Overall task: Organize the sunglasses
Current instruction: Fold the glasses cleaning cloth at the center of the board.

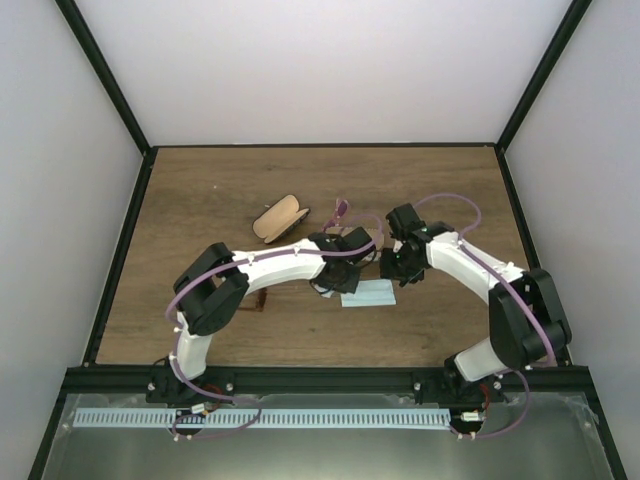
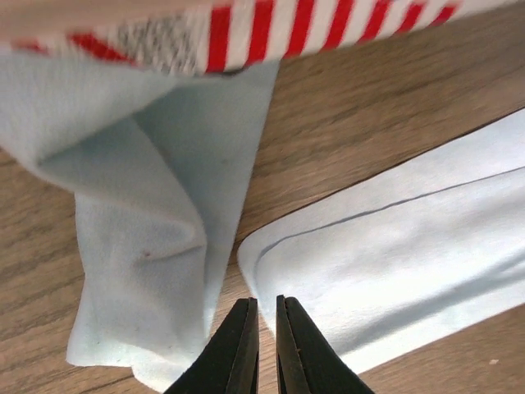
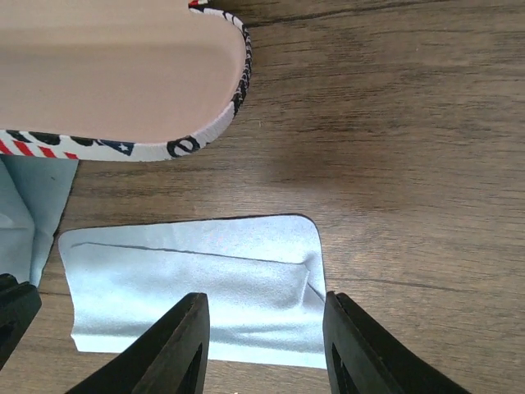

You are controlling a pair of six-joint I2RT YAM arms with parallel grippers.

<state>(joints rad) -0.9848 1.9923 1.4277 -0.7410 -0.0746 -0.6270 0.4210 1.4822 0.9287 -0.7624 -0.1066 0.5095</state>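
Observation:
One pair of sunglasses (image 1: 340, 210), thin and dark, lies beyond my grippers near mid-table. A reddish-brown piece (image 1: 258, 300), likely another pair, peeks from under my left forearm. My left gripper (image 2: 262, 300) is shut with nothing in it, over bare wood between a crumpled light blue cloth (image 2: 139, 246) and a folded one (image 2: 394, 263). My right gripper (image 3: 264, 297) is open and straddles the right end of the folded cloth (image 3: 189, 287), which lies flat on the table. The open red-and-white striped case (image 3: 123, 74) sits just beyond both cloths.
A tan oval case (image 1: 280, 218) lies at the back left of the wooden table (image 1: 450, 190). In the top view my two grippers (image 1: 345, 265) (image 1: 392, 268) are close together at the centre, over the folded cloth (image 1: 368, 293). White walls enclose the table.

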